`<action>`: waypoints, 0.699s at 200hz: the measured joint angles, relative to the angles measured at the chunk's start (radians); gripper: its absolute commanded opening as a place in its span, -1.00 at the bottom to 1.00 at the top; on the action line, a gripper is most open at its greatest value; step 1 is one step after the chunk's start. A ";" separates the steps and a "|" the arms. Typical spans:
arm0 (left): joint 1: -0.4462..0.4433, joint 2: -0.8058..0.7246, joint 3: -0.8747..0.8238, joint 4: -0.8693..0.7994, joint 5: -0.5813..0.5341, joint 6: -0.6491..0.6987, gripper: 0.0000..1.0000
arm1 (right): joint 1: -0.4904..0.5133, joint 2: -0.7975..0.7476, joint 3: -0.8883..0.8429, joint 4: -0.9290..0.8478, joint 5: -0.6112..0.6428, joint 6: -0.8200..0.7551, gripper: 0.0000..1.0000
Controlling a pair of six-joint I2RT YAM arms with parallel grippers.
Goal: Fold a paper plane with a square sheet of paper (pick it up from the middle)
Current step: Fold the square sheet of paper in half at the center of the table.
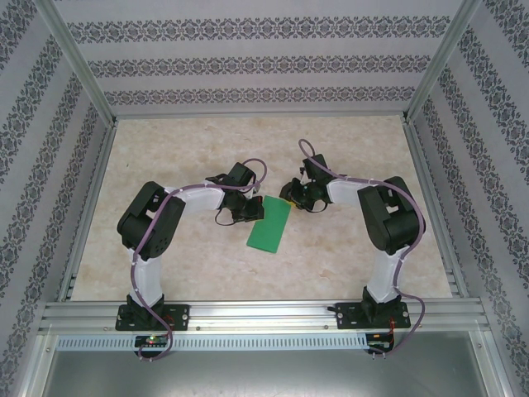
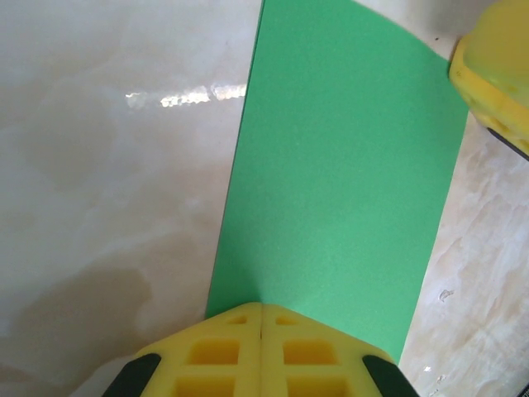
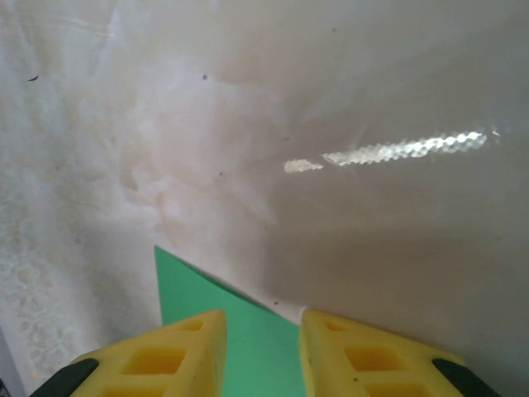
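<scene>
The green sheet of paper [image 1: 269,225] lies flat on the table as a long rectangle, about half as wide as it is long, not a dart shape. My left gripper [image 1: 252,211] is shut, its yellow fingertips together and resting on the paper's [image 2: 339,165] left long edge; in the left wrist view the gripper [image 2: 261,308] meets the sheet there. My right gripper [image 1: 291,197] is at the sheet's far right corner. In the right wrist view that gripper [image 3: 263,318] stands open, its fingers apart over the green corner [image 3: 198,289], gripping nothing.
The table is pale marble-patterned [image 1: 190,149], walled by aluminium posts and patterned panels. A rail [image 1: 264,313] runs along the near edge by the arm bases. One yellow finger of the right gripper [image 2: 496,83] shows at the top right of the left wrist view.
</scene>
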State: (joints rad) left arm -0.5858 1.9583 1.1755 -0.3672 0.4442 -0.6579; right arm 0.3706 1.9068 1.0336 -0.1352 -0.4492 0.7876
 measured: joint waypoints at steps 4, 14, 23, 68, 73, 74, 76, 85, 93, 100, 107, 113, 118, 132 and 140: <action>0.000 0.000 0.000 0.000 0.000 0.000 -0.89 | 0.000 0.000 0.001 0.000 0.002 0.000 -0.38; 0.000 0.000 0.000 0.000 0.000 0.000 -0.89 | 0.000 0.000 0.001 0.000 0.002 0.002 -0.38; 0.000 0.000 0.000 -0.001 0.000 0.000 -0.89 | 0.000 0.000 0.004 -0.003 0.002 0.002 -0.38; 0.000 0.000 0.000 -0.001 0.000 0.000 -0.89 | 0.000 -0.022 0.005 -0.026 0.001 0.002 -0.37; 0.000 0.000 0.000 -0.001 0.000 0.000 -0.89 | 0.000 -0.025 0.005 -0.026 0.000 0.003 -0.38; 0.000 0.000 0.000 -0.001 0.000 0.000 -0.89 | 0.000 -0.025 0.005 -0.026 0.000 0.003 -0.38; 0.000 0.000 0.000 -0.001 0.000 0.000 -0.89 | 0.000 -0.027 0.005 -0.025 0.000 0.003 -0.38; 0.000 0.000 0.000 -0.001 0.000 0.000 -0.89 | 0.000 -0.029 0.005 -0.021 -0.002 0.004 -0.37; 0.000 0.000 0.000 -0.001 0.000 0.000 -0.89 | 0.000 -0.029 0.005 -0.016 -0.002 0.007 -0.38; 0.000 0.000 0.000 -0.001 0.000 0.000 -0.89 | 0.000 -0.028 0.005 -0.015 -0.002 0.007 -0.38; 0.000 0.000 0.000 -0.001 0.000 0.000 -0.89 | 0.000 -0.027 0.005 -0.015 -0.001 0.007 -0.38; 0.000 0.000 0.000 -0.001 0.000 0.000 -0.89 | 0.000 -0.025 0.005 -0.014 0.002 0.007 -0.39; 0.000 0.000 0.000 -0.001 0.000 0.000 -0.89 | 0.000 -0.022 0.005 -0.012 0.003 0.006 -0.39; 0.000 0.000 0.000 -0.001 0.000 0.000 -0.89 | 0.000 -0.002 0.005 -0.011 0.003 0.007 -0.40; 0.000 0.000 0.000 -0.001 0.000 0.000 -0.89 | 0.000 0.004 0.005 -0.006 -0.003 0.010 -0.39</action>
State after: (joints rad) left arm -0.5858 1.9579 1.1755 -0.3683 0.4438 -0.6582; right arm 0.3702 1.9106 1.0389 -0.1413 -0.4522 0.7975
